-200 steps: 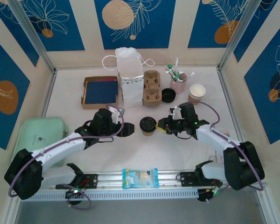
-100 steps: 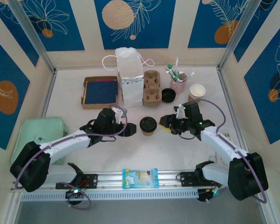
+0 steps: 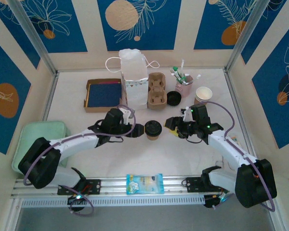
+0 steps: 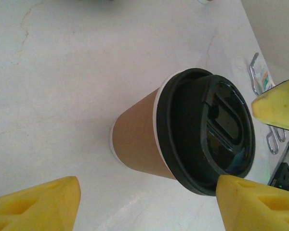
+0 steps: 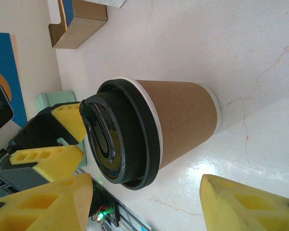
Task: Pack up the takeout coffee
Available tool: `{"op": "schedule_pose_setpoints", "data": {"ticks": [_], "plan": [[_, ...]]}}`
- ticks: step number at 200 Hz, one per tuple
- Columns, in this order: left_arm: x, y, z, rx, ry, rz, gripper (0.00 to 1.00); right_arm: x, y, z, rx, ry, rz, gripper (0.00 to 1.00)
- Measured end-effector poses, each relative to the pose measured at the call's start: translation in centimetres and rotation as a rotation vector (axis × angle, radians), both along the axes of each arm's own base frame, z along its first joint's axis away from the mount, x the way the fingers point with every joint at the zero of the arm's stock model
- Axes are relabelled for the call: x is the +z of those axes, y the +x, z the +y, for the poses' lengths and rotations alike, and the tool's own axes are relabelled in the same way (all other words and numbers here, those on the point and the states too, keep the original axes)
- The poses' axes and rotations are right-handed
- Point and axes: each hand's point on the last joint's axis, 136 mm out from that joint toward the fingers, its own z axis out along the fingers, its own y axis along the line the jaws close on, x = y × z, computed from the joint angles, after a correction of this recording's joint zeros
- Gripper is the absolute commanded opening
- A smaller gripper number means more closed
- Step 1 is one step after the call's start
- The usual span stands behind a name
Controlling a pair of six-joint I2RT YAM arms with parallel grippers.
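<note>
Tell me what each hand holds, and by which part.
Nothing is held: the left hand and the right hand stand open on either side of the lidded coffee cup.

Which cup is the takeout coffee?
At the back of the table stands a white paper bag. Just in front of it, alone, is the takeout coffee. It is the only brown cup wearing a black lid; the stacked cups at right are open.
</note>
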Motion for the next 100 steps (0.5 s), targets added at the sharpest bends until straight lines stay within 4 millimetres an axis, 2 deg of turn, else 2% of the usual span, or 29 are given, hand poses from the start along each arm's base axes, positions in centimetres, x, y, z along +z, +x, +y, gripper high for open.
{"op": "schedule_pose_setpoints", "data": {"ticks": [100], "plan": [[-0.43,0.65,-0.75,-0.010,0.002,0.009,0.72,0.24,0.18,-0.46,-0.017,0.002,-0.005,0.61]]}}
